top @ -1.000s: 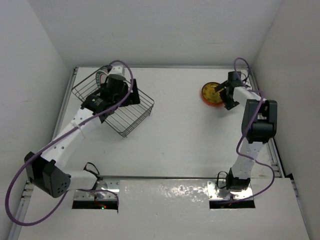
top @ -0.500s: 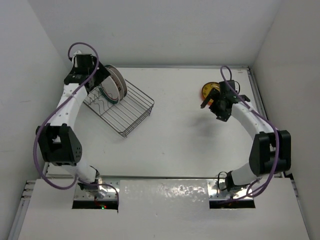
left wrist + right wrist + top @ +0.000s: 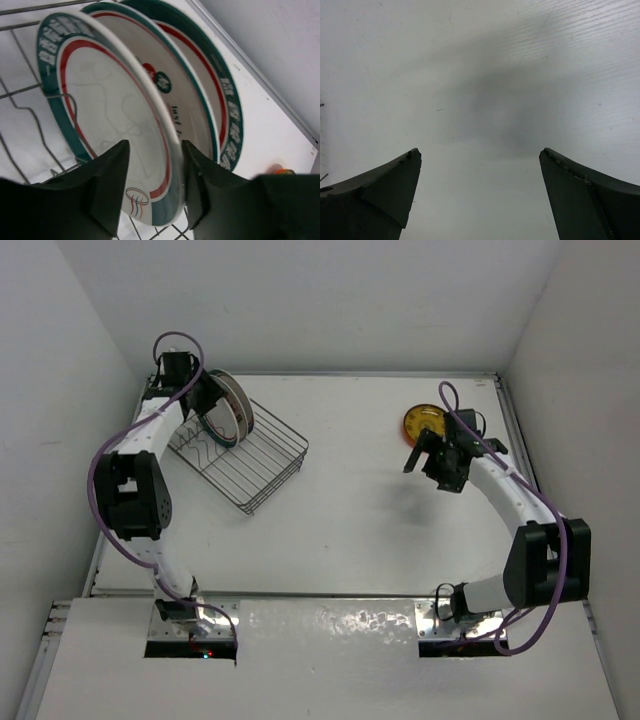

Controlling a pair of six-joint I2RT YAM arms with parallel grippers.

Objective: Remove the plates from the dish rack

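Observation:
Three white plates with green-and-red rim bands [image 3: 228, 408] stand upright at the far end of the dark wire dish rack [image 3: 255, 455]. In the left wrist view, my left gripper [image 3: 155, 145] straddles the rim of the nearest plate [image 3: 110, 100]. Its right finger [image 3: 200, 190] lies against the plate's back, while the left finger [image 3: 107, 190] stands a little off its face. Behind it stand the second plate [image 3: 185, 100] and the third [image 3: 222, 90]. A small orange plate [image 3: 423, 427] lies on the table at the far right. My right gripper [image 3: 425, 468] hovers just in front of it, open [image 3: 480, 155] and empty over bare table.
The rack sits at the far left, close to the left wall, with its near half holding nothing. White walls close in the table on the left, back and right. A metal rail [image 3: 520, 440] runs along the right edge.
My left gripper's jaws have narrowed around the nearest plate's rim, and the left arm has shifted toward the back wall. My right gripper has drawn back from the orange plate toward the table's middle.

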